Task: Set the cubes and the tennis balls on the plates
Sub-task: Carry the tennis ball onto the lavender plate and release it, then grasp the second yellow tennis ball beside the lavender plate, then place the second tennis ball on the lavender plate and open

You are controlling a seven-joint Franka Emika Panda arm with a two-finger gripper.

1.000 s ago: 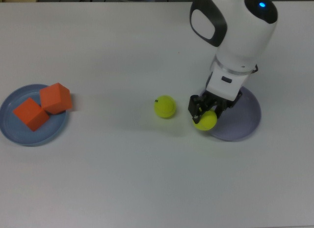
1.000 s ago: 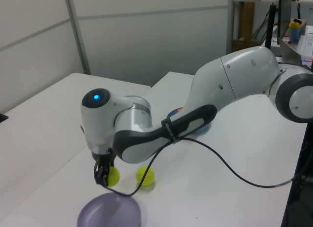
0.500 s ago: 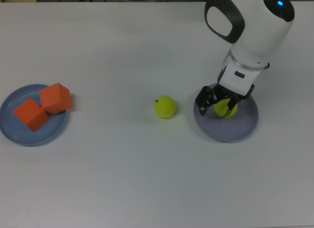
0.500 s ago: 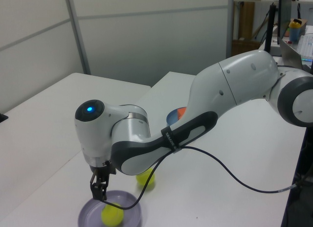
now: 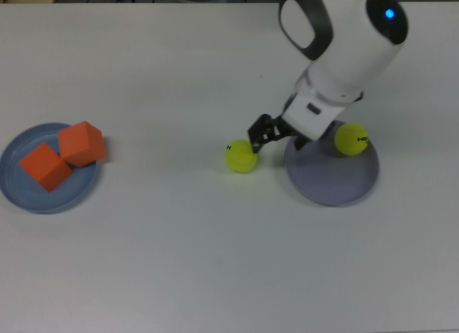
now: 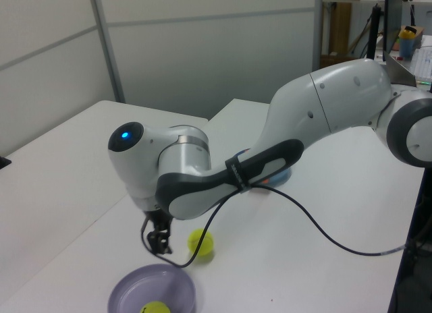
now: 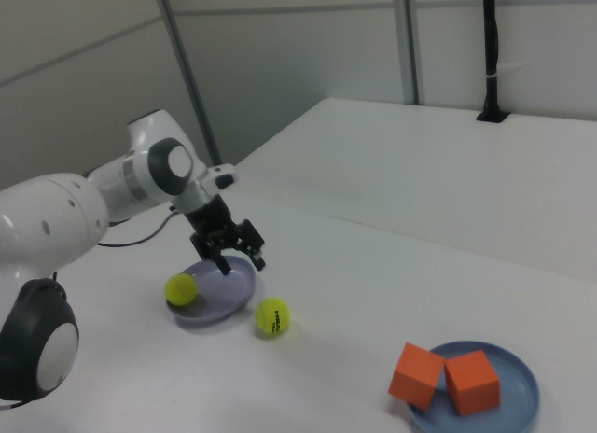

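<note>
1. Middle left of the top view: the blue plate (image 5: 14, 193) carries both orange cubes (image 5: 63, 154), side by side and touching. Judged done; no further handling needed there.
2. Centre of the top view: the loose tennis ball (image 5: 241, 156) sits on the bare table (image 5: 179, 261), off any plate. It is the one item outstanding.
3. Just right of and slightly above that ball in the top view: the gripper (image 5: 261, 134), fingers apart and holding nothing. The right view shows the two fingers spread above the table, clear of the ball.
4. Governing relation: the loose tennis ball lies to the lower left of the gripper in the top view, very near the fingertips. I cannot confirm contact. A ball has no long axis, so finger heading matters little; centring over it does.
5. Right of centre in the top view: the lavender plate (image 5: 326, 189), with the second tennis ball (image 5: 351, 140) resting on its upper right rim area. The loose ball is just beside this plate's left edge, so the likely carry is short and rightward.
</note>
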